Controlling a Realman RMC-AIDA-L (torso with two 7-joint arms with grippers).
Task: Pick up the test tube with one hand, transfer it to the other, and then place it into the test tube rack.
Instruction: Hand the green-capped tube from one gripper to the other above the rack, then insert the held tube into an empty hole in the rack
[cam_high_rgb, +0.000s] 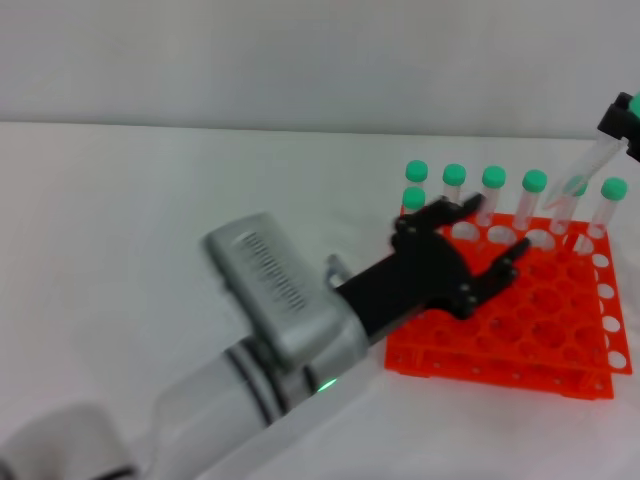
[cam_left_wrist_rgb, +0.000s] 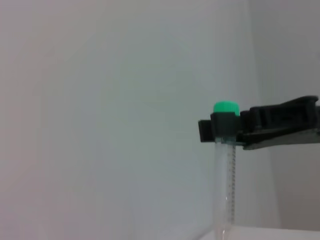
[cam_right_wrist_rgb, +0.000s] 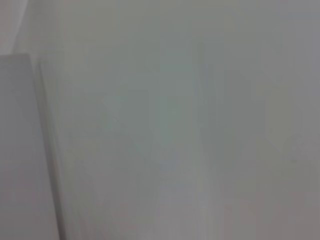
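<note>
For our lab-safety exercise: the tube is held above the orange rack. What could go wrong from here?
1. The right end effector grips the test tube only at its green cap, and the tube hangs tilted, so its tip may miss a hole and strike the rack.
2. Capped tubes crowd the back row; the lowering tube could knock one.
3. The left end effector hovers open over the rack, close enough to bump something.
</note>
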